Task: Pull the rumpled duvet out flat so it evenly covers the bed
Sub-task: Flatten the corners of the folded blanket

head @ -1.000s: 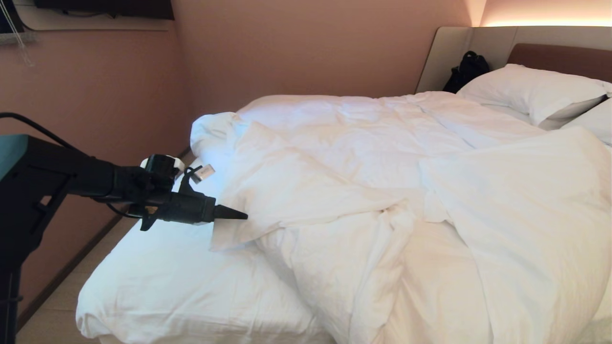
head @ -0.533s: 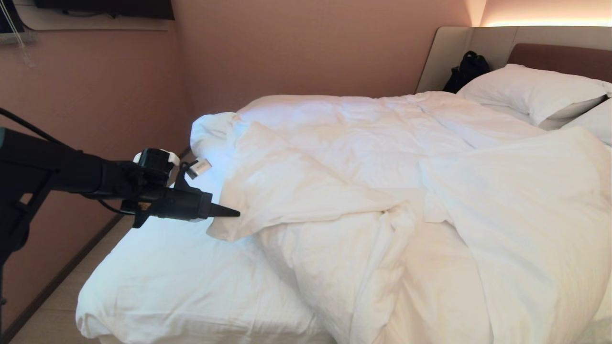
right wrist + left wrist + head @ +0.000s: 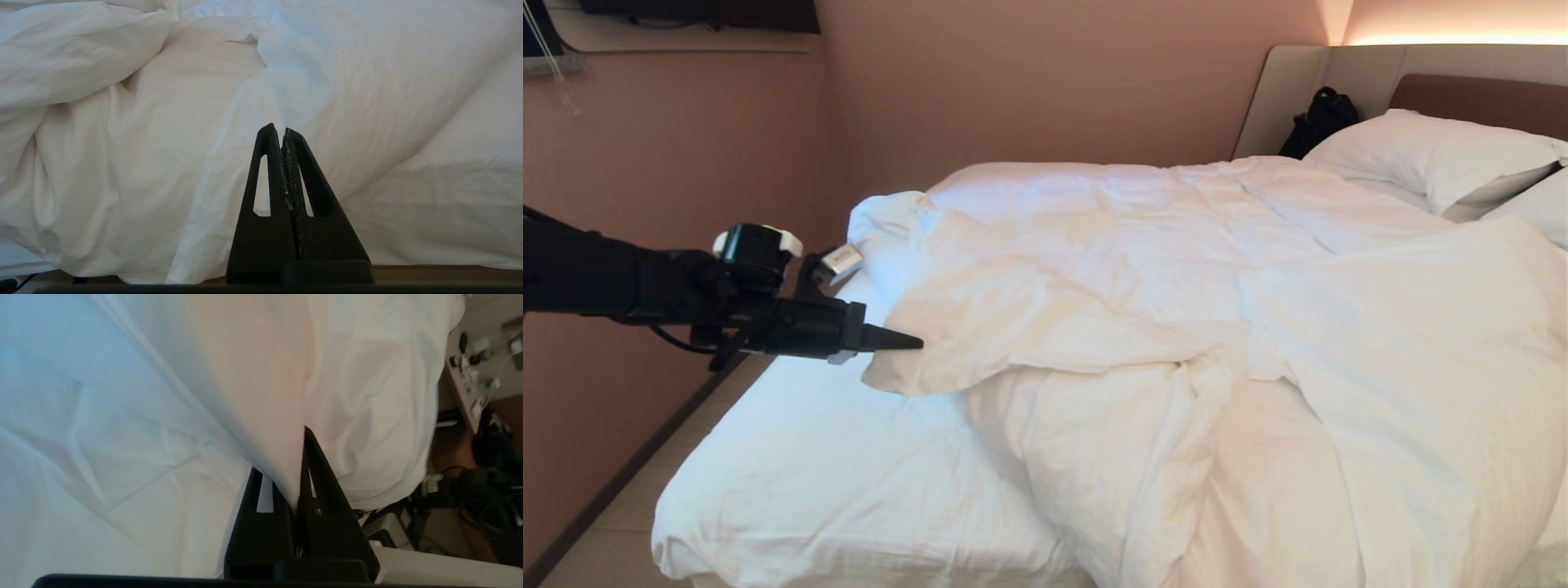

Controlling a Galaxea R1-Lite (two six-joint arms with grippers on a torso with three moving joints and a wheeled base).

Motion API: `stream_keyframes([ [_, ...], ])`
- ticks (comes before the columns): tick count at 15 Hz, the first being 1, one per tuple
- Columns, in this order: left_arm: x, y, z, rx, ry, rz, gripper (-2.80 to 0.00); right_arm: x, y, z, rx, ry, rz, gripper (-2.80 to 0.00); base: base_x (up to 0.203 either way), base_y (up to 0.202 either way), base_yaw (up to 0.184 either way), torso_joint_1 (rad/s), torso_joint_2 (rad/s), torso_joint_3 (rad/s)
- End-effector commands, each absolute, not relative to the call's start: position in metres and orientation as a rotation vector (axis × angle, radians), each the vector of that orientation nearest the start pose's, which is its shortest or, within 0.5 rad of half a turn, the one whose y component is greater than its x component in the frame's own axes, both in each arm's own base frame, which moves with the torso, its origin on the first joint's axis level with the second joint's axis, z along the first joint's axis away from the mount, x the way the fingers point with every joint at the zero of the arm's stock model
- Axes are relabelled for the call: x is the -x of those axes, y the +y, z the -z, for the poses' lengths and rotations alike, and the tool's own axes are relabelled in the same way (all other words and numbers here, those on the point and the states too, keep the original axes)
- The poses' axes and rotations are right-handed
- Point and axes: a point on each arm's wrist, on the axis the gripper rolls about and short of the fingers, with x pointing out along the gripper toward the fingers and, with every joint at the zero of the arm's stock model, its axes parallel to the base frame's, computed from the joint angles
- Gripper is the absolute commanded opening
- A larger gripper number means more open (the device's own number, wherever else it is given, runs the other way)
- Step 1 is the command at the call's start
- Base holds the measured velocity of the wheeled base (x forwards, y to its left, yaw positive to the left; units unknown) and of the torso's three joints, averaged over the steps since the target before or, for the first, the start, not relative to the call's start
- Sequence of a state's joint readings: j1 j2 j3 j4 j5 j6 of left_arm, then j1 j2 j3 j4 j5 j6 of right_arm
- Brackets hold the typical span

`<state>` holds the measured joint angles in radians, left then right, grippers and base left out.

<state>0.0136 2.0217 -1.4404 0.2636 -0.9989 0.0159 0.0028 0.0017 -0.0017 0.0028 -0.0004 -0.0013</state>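
White cotton is what your left gripper (image 3: 911, 343) has hold of: its jaws are clamped on the near flap of the duvet (image 3: 1160, 327), and the left wrist view shows the cloth pinched into a peak between the two black fingers (image 3: 322, 486); the flap's free corner droops just below the jaws, and everything else of the duvet lies beyond them and off to their right, heaped toward the headboard (image 3: 1462, 90) and spilling over the near side of the bed (image 3: 792, 498). That is the relation your next pull turns on, as I judge it: the bulk sits on the far side of the jaws, the bare sheet on the arm's side, so the cloth has to be drawn back along the arm's own line, toward the uncovered foot corner; the flap's edge runs roughly across that line, which should help it spread rather than rope up.

The sheet under the jaws looks smooth and soft; little there to snag, though thick folds may drag. A pink wall (image 3: 686, 147) stands close behind the arm, so room to retreat looks limited. Further right of the jaws lie the pillows (image 3: 1429, 155); your right gripper (image 3: 283, 130), jaws together on nothing, hangs over the duvet.
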Motion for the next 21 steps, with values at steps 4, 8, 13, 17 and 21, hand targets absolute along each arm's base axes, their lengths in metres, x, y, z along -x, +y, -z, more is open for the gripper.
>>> stream_keyframes([
  [4,-0.31,0.05,-0.252,0.47,0.568,0.723,-2.8,0.023,0.0,-0.076,0.002,0.003,-0.003,-2.8,0.0,0.0,0.0,0.0,0.0,0.0],
  [8,-0.266,0.094,-0.272,0.479,0.476,0.535,-2.8,0.023,0.0,-0.076,0.002,0.003,-0.003,-2.8,0.0,0.0,0.0,0.0,0.0,0.0],
  [13,-0.212,0.122,-0.289,0.469,0.38,0.342,-2.8,0.023,0.0,-0.076,0.002,0.003,-0.003,-2.8,0.0,0.0,0.0,0.0,0.0,0.0],
  [17,-0.167,0.138,-0.299,0.454,0.303,0.161,-2.8,0.023,0.0,-0.076,0.002,0.003,-0.003,-2.8,0.0,0.0,0.0,0.0,0.0,0.0],
  [21,-0.139,0.147,-0.308,0.442,0.248,0.023,-2.8,0.023,0.0,-0.076,0.002,0.003,-0.003,-2.8,0.0,0.0,0.0,0.0,0.0,0.0],
])
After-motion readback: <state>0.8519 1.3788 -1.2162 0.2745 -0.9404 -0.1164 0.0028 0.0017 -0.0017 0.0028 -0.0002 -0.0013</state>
